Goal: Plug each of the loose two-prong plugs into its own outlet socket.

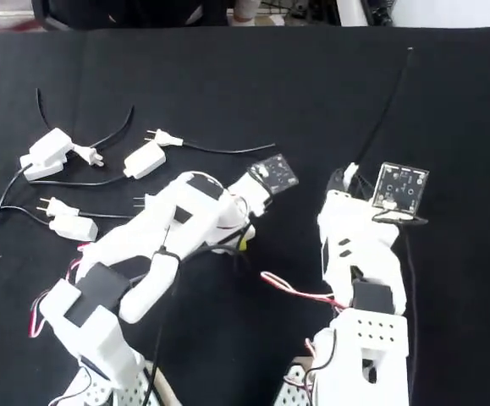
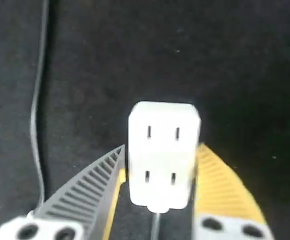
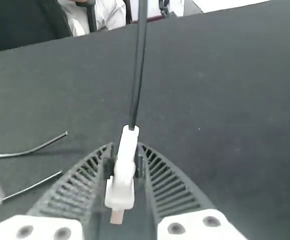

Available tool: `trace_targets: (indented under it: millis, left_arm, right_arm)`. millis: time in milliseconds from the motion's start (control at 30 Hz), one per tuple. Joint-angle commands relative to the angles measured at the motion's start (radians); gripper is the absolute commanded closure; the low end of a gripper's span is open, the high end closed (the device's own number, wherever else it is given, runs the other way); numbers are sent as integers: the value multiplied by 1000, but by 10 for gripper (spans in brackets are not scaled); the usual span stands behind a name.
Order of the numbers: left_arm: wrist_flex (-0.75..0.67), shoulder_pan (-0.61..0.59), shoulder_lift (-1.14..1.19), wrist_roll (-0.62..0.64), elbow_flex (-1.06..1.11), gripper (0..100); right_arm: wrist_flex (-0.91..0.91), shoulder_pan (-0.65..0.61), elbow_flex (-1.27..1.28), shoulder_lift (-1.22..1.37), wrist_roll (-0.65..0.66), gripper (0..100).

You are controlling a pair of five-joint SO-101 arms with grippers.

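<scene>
Where the high view looked down on the black table (image 1: 228, 76), the left arm (image 1: 143, 245) lay stretched from the near left toward the middle, and the right arm (image 1: 359, 254) stood to its right. The right gripper (image 1: 347, 179) was at that arm's far end, and a black cable (image 1: 388, 101) ran from it toward the table's far right. On the left part of the table lay three white socket blocks: a far-left block (image 1: 46, 155), a middle block (image 1: 145, 159) and a near block (image 1: 73, 226). A loose plug lay just beside each: one (image 1: 88, 155) by the far-left block, one (image 1: 164, 137) by the middle block, one (image 1: 50, 205) by the near block.

In the left wrist view, the left gripper (image 2: 162, 148) pinched a white outlet block (image 2: 164, 125), its grey finger (image 2: 84, 192) against one side and its yellow finger (image 2: 220, 185) against the other. The block's face showed two pairs of slots. A thin cable (image 2: 37, 100) lay on the table well apart from it.

In the right wrist view, the right gripper (image 3: 124, 150) was pressed onto a white two-prong plug (image 3: 122, 172), held between two grey ribbed fingers (image 3: 79, 187). The plug's black cable (image 3: 138, 60) led away toward the far edge. Two loose cable ends (image 3: 34, 147) lay on the table to one side.
</scene>
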Motion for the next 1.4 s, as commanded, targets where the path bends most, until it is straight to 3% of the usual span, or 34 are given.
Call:
trace_targets:
  millis: [0,200,567,900,1167,1367]
  left_arm:
    - [31,-41,-3,-43,-65,896]
    - [31,-150,5,-140,-142,884]
    - [89,-170,8,-242,-168,877]
    - [101,-173,-2,-236,-165,694]
    - [103,-262,-123,-40,-174,690]
    - [100,-446,-439,164,38,690]
  right_arm:
    - [-2,-12,-10,-18,-2,986]
    - [2,-35,-10,-18,0,986]
    - [3,-37,-8,-18,0,986]
    - [3,-97,4,-10,8,986]
    - [2,-161,8,-7,44,986]
    - [-5,-242,5,-7,44,986]
